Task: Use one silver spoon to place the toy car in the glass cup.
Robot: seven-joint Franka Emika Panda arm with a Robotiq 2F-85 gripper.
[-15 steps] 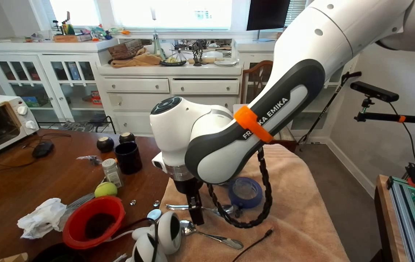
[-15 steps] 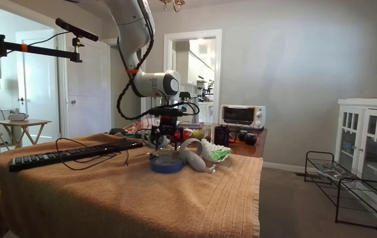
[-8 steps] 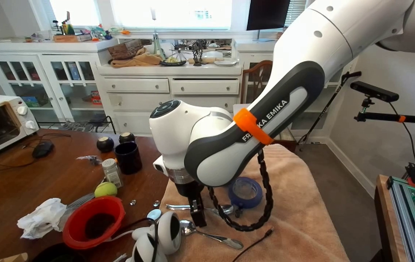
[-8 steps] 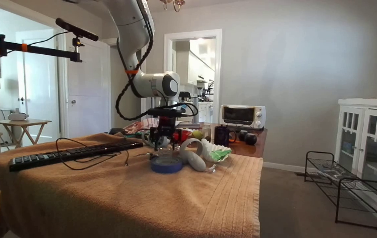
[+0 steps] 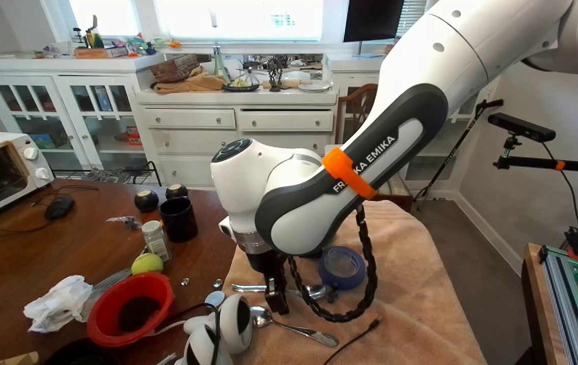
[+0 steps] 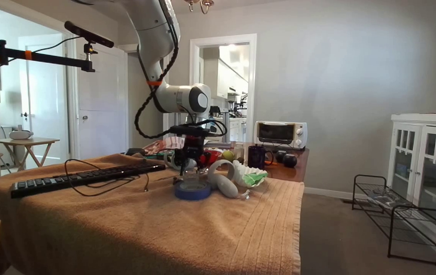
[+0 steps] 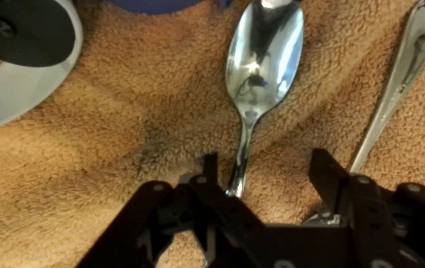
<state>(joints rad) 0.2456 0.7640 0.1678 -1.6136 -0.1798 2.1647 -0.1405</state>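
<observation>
In an exterior view, a bright window (image 5: 240,20) shines at top centre above white cabinets (image 5: 190,138), with a pale wall (image 5: 511,203) and brown floor (image 5: 451,243) toward the right.

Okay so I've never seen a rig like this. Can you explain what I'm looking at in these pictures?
The big white machine is a robot arm, steered by a person. It ends in a black gripper, which works like a two-fingered hand. Two pictures come from cameras outside the robot, looking from different places; the close-up comes from a camera on its wrist. On the tan towel lie a silver spoon, a similar spoon, a keyboard and a blue ring, with a glass cup that seems to stand inside the ring. The wooden tabletop beside the towel carries a red bowl and a yellow-green ball, among other things. Nothing is held: in the wrist view the gripper's fingers stand apart, with the silver spoon's handle between them, not clamped.
</observation>
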